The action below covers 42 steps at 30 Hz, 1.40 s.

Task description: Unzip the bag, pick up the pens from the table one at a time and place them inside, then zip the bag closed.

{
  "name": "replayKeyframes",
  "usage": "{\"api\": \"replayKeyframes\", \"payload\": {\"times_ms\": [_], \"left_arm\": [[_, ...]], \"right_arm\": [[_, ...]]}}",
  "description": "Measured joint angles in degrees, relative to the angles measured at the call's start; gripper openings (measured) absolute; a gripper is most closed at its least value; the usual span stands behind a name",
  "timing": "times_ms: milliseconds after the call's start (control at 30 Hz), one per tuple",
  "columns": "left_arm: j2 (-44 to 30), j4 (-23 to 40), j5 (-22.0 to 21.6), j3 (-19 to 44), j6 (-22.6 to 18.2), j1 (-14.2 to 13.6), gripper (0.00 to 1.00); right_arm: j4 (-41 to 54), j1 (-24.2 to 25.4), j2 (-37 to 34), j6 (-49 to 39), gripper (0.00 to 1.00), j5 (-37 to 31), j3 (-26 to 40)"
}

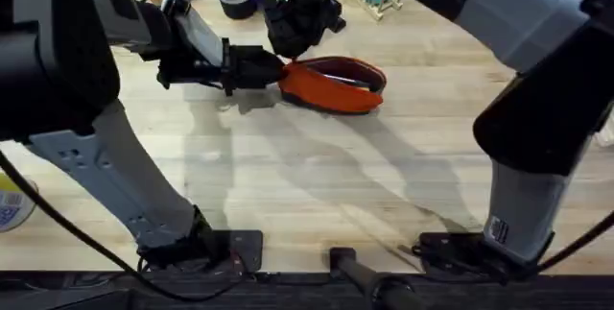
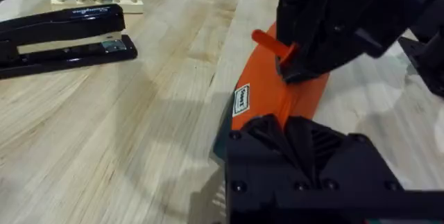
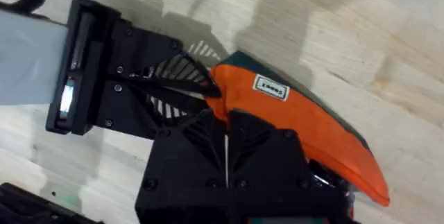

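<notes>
1. Pinching the near end of the bag [image 1: 331,86], the left hand [image 1: 271,68] has its fingers pressed onto the orange fabric just beside the white label [image 2: 241,99]; the right wrist view shows its two fingers closing on that tip from either side.
2. Hovering directly over the same end, the right hand [image 1: 299,34] sits above the left hand's fingertips. In the right wrist view its fingers [image 3: 208,144] look pressed together with almost no gap. An orange tab, probably the zip pull [image 2: 269,42], sticks out from under them in the left wrist view, so I judge it is pinching the pull, though the contact itself is hidden.
3. Running straight away from the left hand, the bag's long axis points toward the far, free end, which lies on the surface [image 1: 317,176]. The zip line therefore leads away from both hands, and any pull along the zip would be braced by the left hand's hold.
4. Looking from overhead, the bag's top shows a dark slit along its length, so it seems partly open; whether any pens are inside cannot be told.
5. Lying beyond the left hand on the surface is a black stapler [image 2: 66,37].
</notes>
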<state>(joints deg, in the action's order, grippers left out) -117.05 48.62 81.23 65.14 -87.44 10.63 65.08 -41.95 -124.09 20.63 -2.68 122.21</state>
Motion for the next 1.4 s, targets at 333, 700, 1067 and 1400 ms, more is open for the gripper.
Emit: {"api": "replayKeyframes", "payload": {"times_ms": [333,700,1067,1400], "left_arm": [[0.0,0.0,0.02,0.0,0.0,0.0,0.043],[0.0,0.0,0.0,0.0,0.0,0.0,0.042],[0.0,0.0,-0.04,0.0,0.0,0.0,0.042],[0.0,0.0,-0.09,0.0,0.0,0.0,0.042]], "right_arm": [[3.51,0.8,0.0,4.73,0.033,-1.14,0.4],[6.57,0.87,0.0,5.59,0.033,-4.18,0.66],[6.52,1.24,0.0,6.59,0.033,-4.59,0.68],[7.19,1.61,0.0,8.34,0.033,-4.59,0.68]]}}
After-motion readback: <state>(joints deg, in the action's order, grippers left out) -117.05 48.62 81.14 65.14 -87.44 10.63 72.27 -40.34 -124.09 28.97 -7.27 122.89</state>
